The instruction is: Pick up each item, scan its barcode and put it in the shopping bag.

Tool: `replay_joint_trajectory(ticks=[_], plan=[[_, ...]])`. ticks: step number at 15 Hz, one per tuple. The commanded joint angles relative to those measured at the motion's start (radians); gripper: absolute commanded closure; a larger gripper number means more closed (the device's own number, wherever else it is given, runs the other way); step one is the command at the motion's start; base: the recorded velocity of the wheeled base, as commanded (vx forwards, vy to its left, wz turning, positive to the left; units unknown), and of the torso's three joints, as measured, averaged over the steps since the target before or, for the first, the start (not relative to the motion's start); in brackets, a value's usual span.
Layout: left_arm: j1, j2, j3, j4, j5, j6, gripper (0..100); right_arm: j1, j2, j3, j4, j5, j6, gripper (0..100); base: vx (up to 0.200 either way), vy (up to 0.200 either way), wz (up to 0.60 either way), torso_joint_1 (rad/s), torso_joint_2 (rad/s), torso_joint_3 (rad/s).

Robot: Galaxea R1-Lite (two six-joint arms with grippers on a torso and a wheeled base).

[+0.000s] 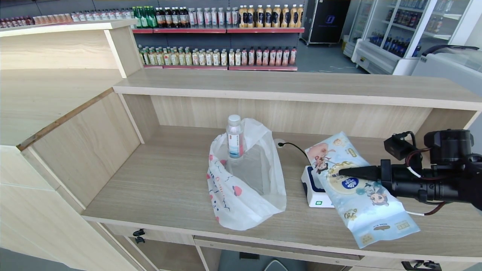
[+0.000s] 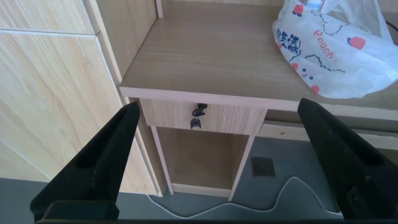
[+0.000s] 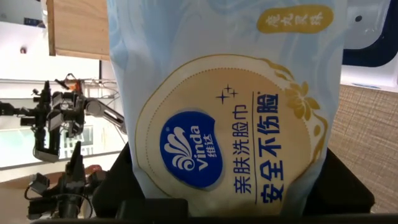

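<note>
Where the work lies: a pale wood-grain counter [image 1: 150, 180] with a raised back ledge and a side wall, in a shop.
Room: long shelves of drink bottles [image 1: 218, 37] far behind the bag; glass-door coolers [image 1: 395, 30] behind it and to its right.
Shopping bag: a thin white plastic bag with red prints [image 1: 244, 188], mouth open, mid-counter.
Bottle: a clear plastic bottle with a white cap [image 1: 235, 137], upright inside the bag, at its back.
Scanner: a small white box scanner [image 1: 312, 188] just right of the bag, with a black cable [image 1: 297, 148] curving away behind it.
Tissue pack: a pale blue soft pack with cartoon prints [image 1: 357, 188], right of the bag, slanted over the scanner and hiding its right half.
Right gripper [image 1: 344, 173]: clamped on the tissue pack, one black finger across its top face.
Left gripper [image 2: 217, 162]: fingers spread wide with nothing between them, out before the counter's front and higher than its top, facing a drawer with a key in its lock [image 2: 198, 117].
</note>
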Motion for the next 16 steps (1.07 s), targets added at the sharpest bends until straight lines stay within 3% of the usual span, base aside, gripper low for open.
replay_joint_trajectory(ticks=[1,2,3,5,6,8,12,14,16], plan=[[0.001,0.001,0.000,0.000,0.000,0.000,0,0.001,-0.029,0.002,-0.004,-0.004,-0.007,100,0.000,0.000,0.00,0.000,0.00,0.000],[0.000,0.001,0.000,0.000,0.000,0.000,0,-0.002,-0.092,0.044,-0.023,-0.021,-0.070,100,0.000,0.000,0.00,0.000,0.00,0.000],[0.000,0.001,0.000,0.000,0.000,0.000,0,-0.012,-0.173,0.107,-0.021,-0.122,-0.224,100,0.000,0.000,0.00,0.000,0.00,0.000],[0.000,0.001,0.000,0.000,0.000,0.000,0,-0.051,-0.302,0.220,-0.024,-0.395,-0.667,100,0.000,0.000,0.00,0.000,0.00,0.000],[0.000,0.001,0.000,0.000,0.000,0.000,0,-0.134,-0.357,0.242,-0.027,-0.497,-0.926,100,0.000,0.000,0.00,0.000,0.00,0.000],[0.001,0.001,0.000,0.000,0.000,0.000,0,-0.256,-0.439,0.245,-0.087,-0.507,-1.158,100,0.000,0.000,0.00,0.000,0.00,0.000],[0.001,0.001,0.000,0.000,0.000,0.000,0,-0.259,-0.460,0.249,-0.199,-0.515,-1.169,100,0.000,0.000,0.00,0.000,0.00,0.000],[0.000,0.001,0.000,0.000,0.000,0.000,0,-0.242,-0.468,0.260,-0.195,-0.544,-1.202,100,0.000,0.000,0.60,0.002,0.01,0.002],[0.001,0.001,0.000,0.000,0.000,0.000,0,-0.172,-0.483,0.257,-0.195,-0.604,-1.146,100,0.000,0.000,0.60,0.000,0.00,0.005]])
